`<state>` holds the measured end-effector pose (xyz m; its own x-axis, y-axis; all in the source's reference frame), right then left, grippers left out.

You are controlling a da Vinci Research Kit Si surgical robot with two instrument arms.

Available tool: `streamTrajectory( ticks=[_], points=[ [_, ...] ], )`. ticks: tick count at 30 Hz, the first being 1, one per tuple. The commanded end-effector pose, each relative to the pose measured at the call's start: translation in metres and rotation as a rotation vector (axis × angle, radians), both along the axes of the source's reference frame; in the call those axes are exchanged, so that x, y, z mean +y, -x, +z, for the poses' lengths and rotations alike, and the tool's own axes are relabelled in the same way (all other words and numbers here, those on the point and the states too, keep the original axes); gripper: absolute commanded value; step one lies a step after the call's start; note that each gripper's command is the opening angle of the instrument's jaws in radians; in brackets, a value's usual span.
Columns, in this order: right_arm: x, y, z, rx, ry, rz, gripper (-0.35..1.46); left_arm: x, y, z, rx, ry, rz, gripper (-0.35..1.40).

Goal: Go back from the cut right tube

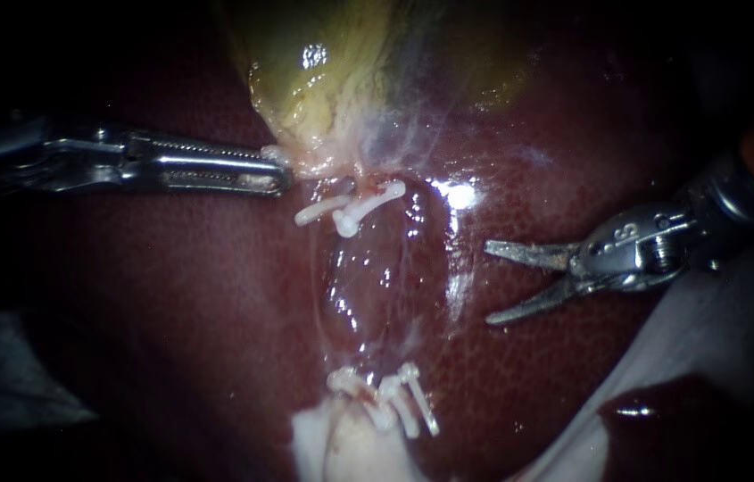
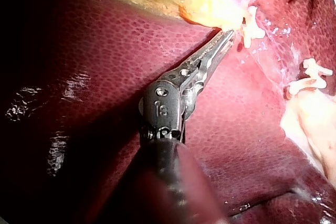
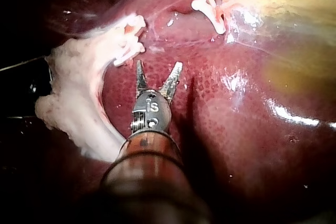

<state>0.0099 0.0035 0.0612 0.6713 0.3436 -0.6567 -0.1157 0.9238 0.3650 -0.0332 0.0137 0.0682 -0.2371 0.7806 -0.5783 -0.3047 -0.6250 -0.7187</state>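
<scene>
Tube clips point(image 1: 368, 203) show in every view; left instrument point(image 1: 280, 174) in two.

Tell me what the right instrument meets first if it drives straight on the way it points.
Likely the glistening strip of tissue between the upper clips and the lower clips. The right instrument points at it across bare liver; depth is unclear, so it may graze the liver first.

Right instrument point(image 3: 159, 69) jaws apart, seemingly above liver point(image 3: 236, 145)

Left instrument point(image 1: 275, 170) clamped — right instrument point(image 1: 488, 284) spread.
</scene>
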Motion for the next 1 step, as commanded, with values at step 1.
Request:
streamTrajectory(
  ticks=[1],
  points=[
    [0.0001,-0.0002,0.0001,0.013,-0.014,-0.011,1.45,0.0001,-0.0002,-0.0003,-0.001,-0.002,0.001,-0.35]
  ],
)
